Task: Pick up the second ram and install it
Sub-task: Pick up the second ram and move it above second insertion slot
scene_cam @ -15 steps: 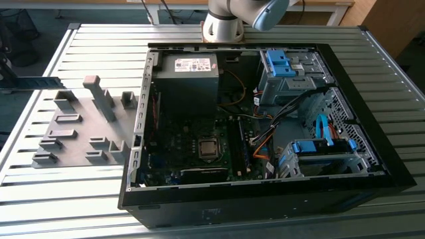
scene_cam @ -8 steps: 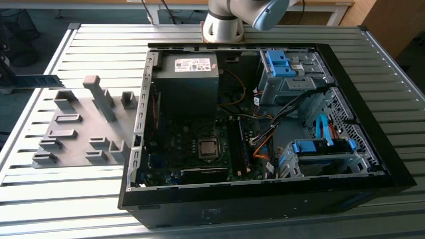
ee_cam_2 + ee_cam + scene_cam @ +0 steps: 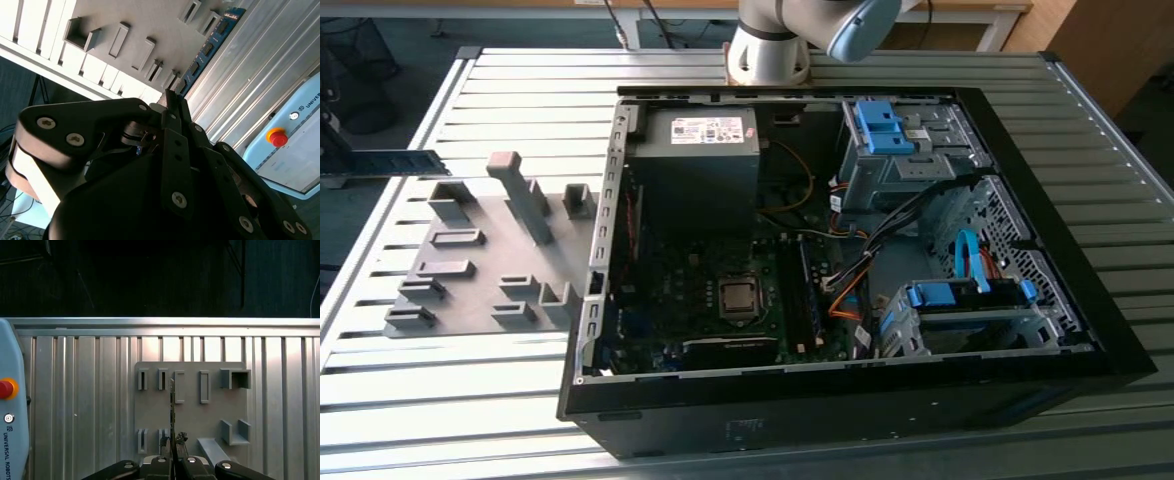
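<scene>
The claw (image 3: 173, 444) was clamped shut on one end of the second ram (image 3: 172, 402), its two fingers pressed flat against the board in both wrist views. The second ram (image 3: 209, 46) stuck straight out from the fingertips toward the gray slotted holder plate (image 3: 192, 415), lifted clear of the plate and in line with its middle slots. In the exterior view the second ram (image 3: 390, 163) hung past the plate's edge on the exterior view's left, and the open computer case (image 3: 854, 405) stood just beside the plate's opposite edge.
</scene>
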`<state>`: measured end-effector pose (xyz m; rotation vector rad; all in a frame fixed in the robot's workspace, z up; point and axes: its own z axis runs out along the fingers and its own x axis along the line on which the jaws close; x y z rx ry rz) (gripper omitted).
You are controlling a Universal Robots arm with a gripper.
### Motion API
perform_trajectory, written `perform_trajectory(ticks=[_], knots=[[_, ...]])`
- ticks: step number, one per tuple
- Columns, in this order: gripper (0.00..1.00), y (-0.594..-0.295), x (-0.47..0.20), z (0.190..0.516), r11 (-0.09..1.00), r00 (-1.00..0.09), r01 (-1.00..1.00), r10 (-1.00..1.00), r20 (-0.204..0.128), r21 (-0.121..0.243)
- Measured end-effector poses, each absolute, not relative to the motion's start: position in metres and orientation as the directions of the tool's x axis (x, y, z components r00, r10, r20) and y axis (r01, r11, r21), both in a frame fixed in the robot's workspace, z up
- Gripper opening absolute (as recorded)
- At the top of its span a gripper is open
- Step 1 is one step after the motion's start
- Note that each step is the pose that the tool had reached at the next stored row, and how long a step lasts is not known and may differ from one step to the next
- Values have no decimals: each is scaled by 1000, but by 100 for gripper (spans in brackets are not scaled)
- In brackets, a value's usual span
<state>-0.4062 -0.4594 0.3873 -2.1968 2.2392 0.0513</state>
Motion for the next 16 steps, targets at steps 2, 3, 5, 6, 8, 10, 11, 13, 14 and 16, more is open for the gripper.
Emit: perform_trajectory(ticks=[2,3,5,6,8,10,11,13,14,16], knots=[[14,-459,-405,387,19,-19,-1000,-999,-26,20],[14,-459,-404,387,19,-19,-1000,-999,-26,20],[14,-459,-402,387,19,-19,-1000,-999,-26,20],[14,-459,-401,387,19,-19,-1000,-999,-26,20],[14,-459,-398,387,19,-19,-1000,-999,-26,20],[14,-459,-396,387,19,-19,-1000,-999,-26,20],[14,-459,-395,387,19,-19,-1000,-999,-26,20],[14,-459,-393,387,19,-19,-1000,-999,-26,20],[14,-459,-392,387,19,-19,-1000,-999,-26,20],[14,-459,-390,387,19,-19,-1000,-999,-26,20]])
